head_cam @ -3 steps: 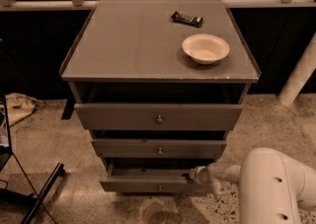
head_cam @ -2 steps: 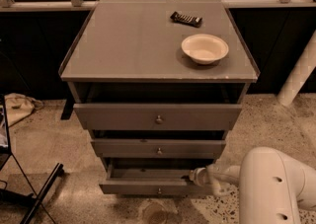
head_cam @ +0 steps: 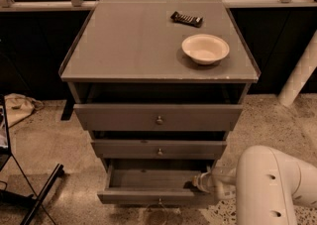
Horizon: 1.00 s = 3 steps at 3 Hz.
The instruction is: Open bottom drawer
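One gripper [head_cam: 198,183] in half-open bottom drawer [head_cam: 138,197]

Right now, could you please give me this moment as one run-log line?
bottom drawer: partly out | claw: inside drawer, at its right front corner | cabinet top: bowl

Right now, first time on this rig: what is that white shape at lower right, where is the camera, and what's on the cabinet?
There is one camera, looking down at the front of a grey cabinet. The white rounded shape is the robot's arm. Its end effector sits at the right end of the bottom drawer, which stands partly pulled out with its inside showing. On the cabinet's top lie a white bowl and a dark flat bar. Whether the end effector grips anything, I cannot tell.
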Each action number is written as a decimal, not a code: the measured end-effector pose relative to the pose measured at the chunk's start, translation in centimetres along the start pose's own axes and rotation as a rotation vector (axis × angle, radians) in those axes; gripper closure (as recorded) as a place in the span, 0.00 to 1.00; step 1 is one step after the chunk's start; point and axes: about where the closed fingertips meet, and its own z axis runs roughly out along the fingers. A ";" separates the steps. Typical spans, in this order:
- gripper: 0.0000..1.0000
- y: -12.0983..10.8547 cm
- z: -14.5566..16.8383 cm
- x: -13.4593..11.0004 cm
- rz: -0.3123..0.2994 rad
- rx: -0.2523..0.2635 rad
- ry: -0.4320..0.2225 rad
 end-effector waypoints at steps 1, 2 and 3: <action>1.00 -0.2 -0.7 1.7 0.012 -0.062 0.040; 1.00 -0.8 -2.0 4.0 0.026 -0.152 0.098; 1.00 -0.8 -1.9 4.0 0.026 -0.152 0.098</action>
